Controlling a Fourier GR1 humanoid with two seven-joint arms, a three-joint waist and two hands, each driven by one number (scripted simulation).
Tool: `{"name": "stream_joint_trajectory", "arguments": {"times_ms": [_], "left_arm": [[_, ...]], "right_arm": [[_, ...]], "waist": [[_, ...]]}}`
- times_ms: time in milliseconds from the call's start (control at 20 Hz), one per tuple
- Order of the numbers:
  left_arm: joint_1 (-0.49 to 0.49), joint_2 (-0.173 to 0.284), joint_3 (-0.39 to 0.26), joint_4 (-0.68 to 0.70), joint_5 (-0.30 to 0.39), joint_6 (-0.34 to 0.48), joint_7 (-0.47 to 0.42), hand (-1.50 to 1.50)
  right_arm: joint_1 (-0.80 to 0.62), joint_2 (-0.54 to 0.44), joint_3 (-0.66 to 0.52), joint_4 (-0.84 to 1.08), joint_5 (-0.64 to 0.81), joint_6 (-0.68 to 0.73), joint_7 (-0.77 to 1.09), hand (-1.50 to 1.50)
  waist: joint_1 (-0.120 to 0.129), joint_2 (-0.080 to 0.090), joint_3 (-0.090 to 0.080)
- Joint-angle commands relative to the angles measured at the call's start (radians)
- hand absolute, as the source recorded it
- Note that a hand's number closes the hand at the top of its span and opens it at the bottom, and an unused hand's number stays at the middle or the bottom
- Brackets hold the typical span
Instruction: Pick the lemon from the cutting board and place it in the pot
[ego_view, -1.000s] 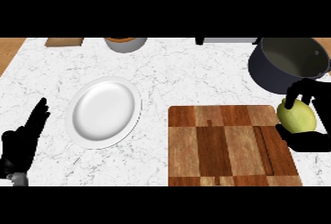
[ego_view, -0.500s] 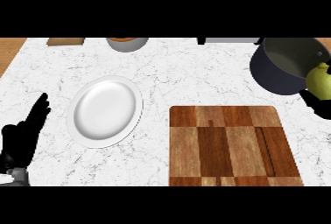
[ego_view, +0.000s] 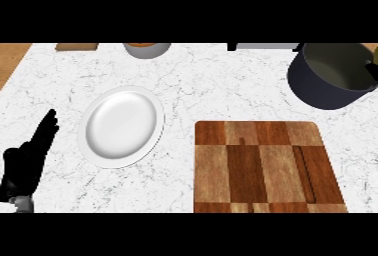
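The wooden cutting board (ego_view: 266, 167) lies at the lower right with nothing on it. The dark pot (ego_view: 328, 75) stands upright at the far right, its olive inside showing. Only a sliver of the lemon is visible at the right edge. Only a dark sliver of my right hand (ego_view: 370, 70) shows at the right edge, over the pot's rim. Whether it holds anything is hidden. My left hand (ego_view: 26, 167) rests open at the lower left edge, fingers straight and pointing up, far from the board.
A white oval plate (ego_view: 122, 125) lies left of the board. At the back edge are a grey bowl (ego_view: 146, 49), a wooden item (ego_view: 76, 46) and a grey object (ego_view: 266, 46). The marble counter's left edge runs past the plate.
My right hand lifted the lemon off the board, carried it up and right beside the pot, and has now slid almost out of view. Only a sliver of the lemon still shows. The left hand barely moved.
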Motion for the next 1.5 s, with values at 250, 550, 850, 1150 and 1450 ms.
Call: {"name": "stream_joint_trajectory", "arguments": {"times_ms": [250, 550, 850, 1150, 1450], "left_arm": [[-0.021, 0.01, 0.022, 0.003, 0.011, -0.026, 0.022, 0.0], [-0.063, -0.013, 0.004, 0.061, -0.016, -0.009, -0.03, 0.0], [-0.104, 0.003, 0.014, 0.081, -0.004, -0.028, -0.014, 0.0], [-0.054, -0.014, -0.017, 0.027, -0.02, -0.033, -0.033, 0.0], [-0.085, -0.016, 0.001, 0.063, -0.024, -0.015, -0.035, 0.0]], "right_arm": [[-0.238, -0.093, 0.017, 0.574, 0.071, -0.196, -0.245, 1.5], [-0.322, -0.153, 0.038, 0.874, 0.165, -0.329, -0.384, 1.5], [-0.422, -0.144, 0.014, 1.077, 0.165, -0.338, -0.398, 1.5], [-0.447, -0.078, -0.037, 1.189, 0.119, -0.357, -0.409, -1.5], [-0.466, -0.156, -0.087, 1.233, 0.076, -0.32, -0.526, -1.5]], "waist": [[0.016, 0.005, 0.001], [0.034, 0.018, 0.002], [0.049, 0.025, 0.003], [0.067, 0.028, 0.004], [0.062, 0.031, 0.004]]}}
